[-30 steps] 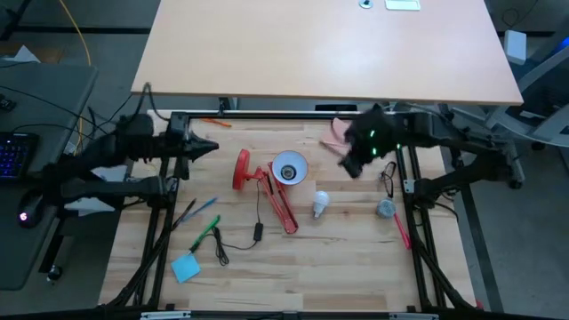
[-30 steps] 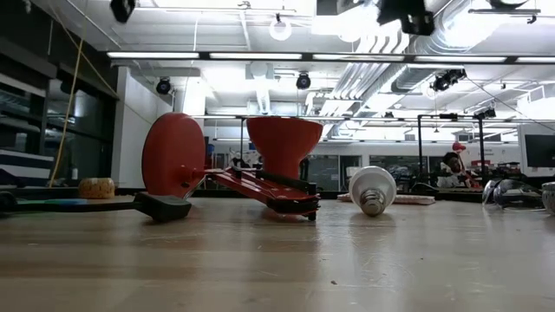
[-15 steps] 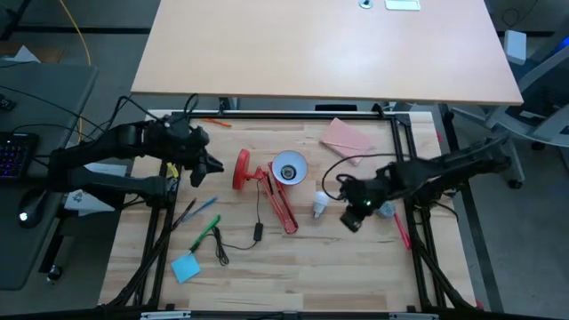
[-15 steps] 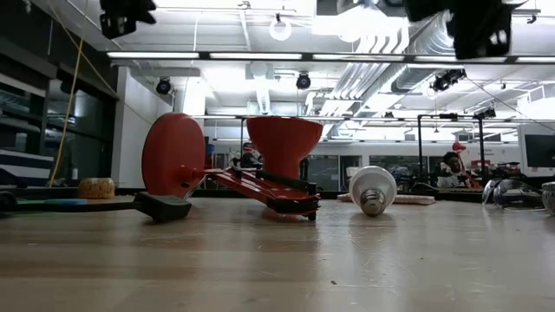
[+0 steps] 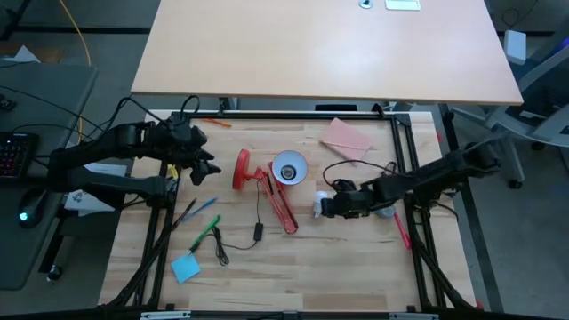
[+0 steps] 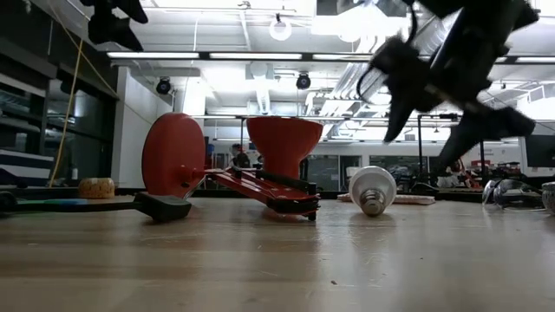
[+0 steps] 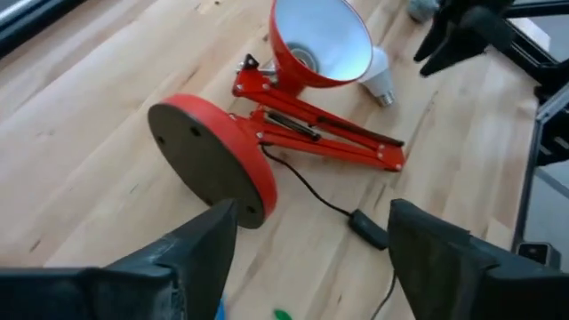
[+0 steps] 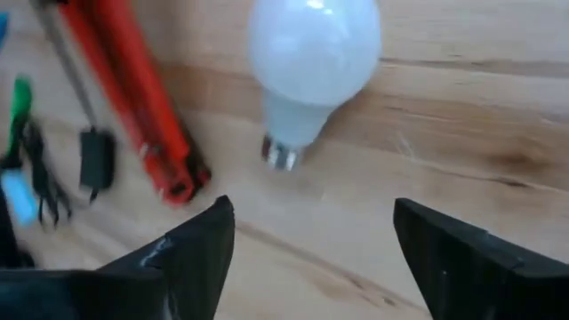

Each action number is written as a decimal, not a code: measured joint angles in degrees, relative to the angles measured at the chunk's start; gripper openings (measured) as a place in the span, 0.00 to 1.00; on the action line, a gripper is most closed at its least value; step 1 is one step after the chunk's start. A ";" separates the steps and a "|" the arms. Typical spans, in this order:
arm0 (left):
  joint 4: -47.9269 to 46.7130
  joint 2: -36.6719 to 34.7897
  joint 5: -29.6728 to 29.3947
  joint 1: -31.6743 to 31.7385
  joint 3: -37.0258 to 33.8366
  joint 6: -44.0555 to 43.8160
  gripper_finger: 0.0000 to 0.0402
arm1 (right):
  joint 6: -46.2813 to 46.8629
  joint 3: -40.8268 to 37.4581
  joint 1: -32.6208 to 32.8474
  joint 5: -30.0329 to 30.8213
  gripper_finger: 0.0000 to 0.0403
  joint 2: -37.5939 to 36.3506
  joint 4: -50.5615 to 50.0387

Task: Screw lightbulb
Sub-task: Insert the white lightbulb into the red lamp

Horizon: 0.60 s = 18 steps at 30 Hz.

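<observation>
The white lightbulb [image 8: 311, 53] lies on its side on the wooden table, its silvery screw base [image 8: 280, 153] toward the near edge. My right gripper [image 8: 311, 258] hovers open just right of it [image 5: 331, 206], touching nothing. The red lamp lies toppled left of the bulb, with its round base [image 7: 213, 160] on edge, its folding arm [image 5: 280, 203] flat and its shade [image 5: 289, 169] mouth up. My left gripper [image 5: 206, 169] stands open left of the lamp base, high above the table [image 6: 113, 22].
A grey round object [image 5: 384, 211] and a red pen [image 5: 402, 233] lie right of the bulb, and a pink pad [image 5: 347, 136] lies at the far right. The lamp's black cord and switch [image 5: 258, 231], pens [image 5: 197, 210] and a blue note pad [image 5: 185, 267] lie near left.
My right gripper has swung from over the pink pad toward the near edge, then left and down to the bulb, and has opened. My left gripper has moved a little toward the lamp base and tipped downward, and has opened. The bulb and lamp have not moved.
</observation>
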 joint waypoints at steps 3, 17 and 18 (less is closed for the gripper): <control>0.01 0.00 -1.30 0.00 0.00 0.00 0.68 | 1.08 0.82 -1.12 -0.62 0.75 3.80 3.52; -4.37 0.00 -5.10 -0.02 0.00 0.00 0.68 | 12.48 10.70 -4.78 3.43 0.75 17.95 -4.89; -4.41 0.00 -5.38 0.00 0.00 0.00 0.68 | 12.49 11.03 -4.86 3.35 0.75 18.41 -4.92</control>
